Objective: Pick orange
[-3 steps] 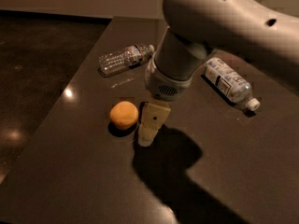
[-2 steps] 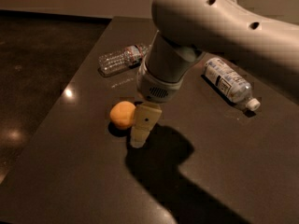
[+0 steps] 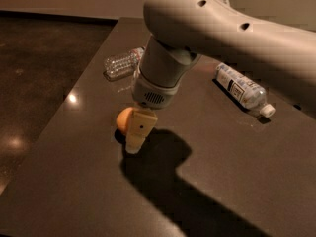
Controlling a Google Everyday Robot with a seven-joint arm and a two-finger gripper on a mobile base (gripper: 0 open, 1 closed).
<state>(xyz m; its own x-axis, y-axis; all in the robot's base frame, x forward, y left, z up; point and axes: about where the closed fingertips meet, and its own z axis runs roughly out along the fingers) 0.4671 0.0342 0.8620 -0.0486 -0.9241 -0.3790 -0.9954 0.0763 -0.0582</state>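
The orange (image 3: 123, 119) is a small round yellow-orange fruit lying on the dark table (image 3: 232, 181), left of centre. My gripper (image 3: 134, 143) hangs down from the big grey arm and reaches the table right at the orange's right side, covering part of the fruit. The orange's left half shows; its right half is hidden behind the gripper.
A clear plastic bottle (image 3: 122, 62) lies on its side behind the orange. A second bottle (image 3: 244, 89) with a label and white cap lies at the right. The table's left edge runs diagonally close to the orange, with dark floor (image 3: 34, 83) beyond it.
The arm has moved left toward the orange. The gripper, which stood beside the fruit, now overlaps its right side.
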